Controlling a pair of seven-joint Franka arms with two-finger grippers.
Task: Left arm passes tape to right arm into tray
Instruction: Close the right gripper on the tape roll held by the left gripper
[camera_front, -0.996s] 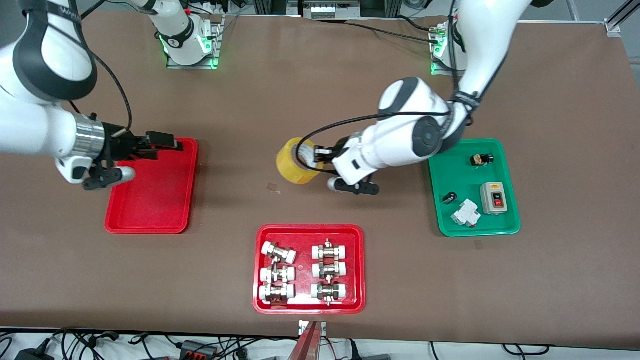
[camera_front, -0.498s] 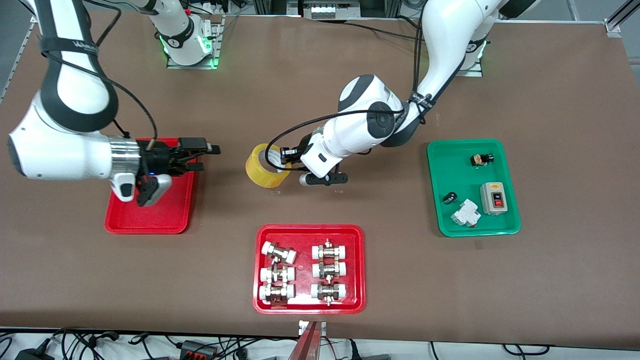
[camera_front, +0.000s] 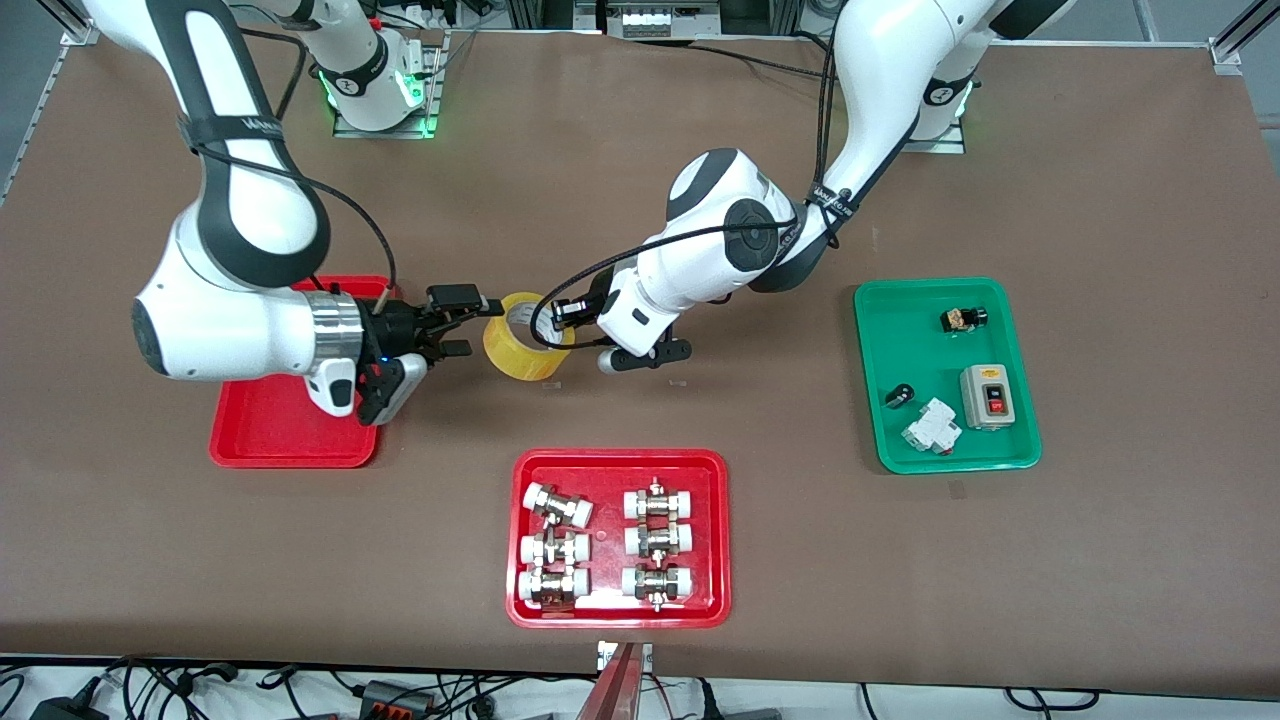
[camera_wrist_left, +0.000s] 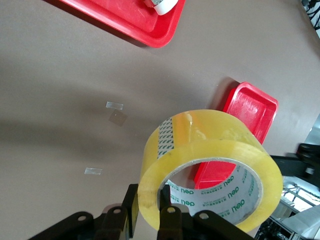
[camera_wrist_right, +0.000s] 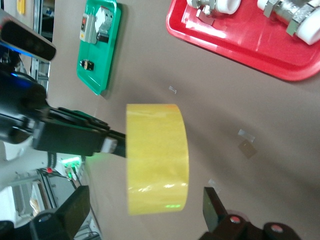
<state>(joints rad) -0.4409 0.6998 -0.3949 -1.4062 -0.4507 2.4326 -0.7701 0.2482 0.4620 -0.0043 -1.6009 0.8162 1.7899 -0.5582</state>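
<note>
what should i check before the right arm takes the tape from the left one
1. Left claw shut on the tape, one finger through the core: ok.
2. Tape held clear above the table between the two arms: ok.
3. Right claw open, fingers wide enough to straddle the roll: ok.
4. Right claw lined up with the roll's outer face, as the right wrist view shows: ok.
5. Right claw's fingers around the tape: not ok, they stop just short of it.
6. Plain red tray has bare floor for the drop, partly covered by the right arm: cannot tell for the hidden part.
</note>
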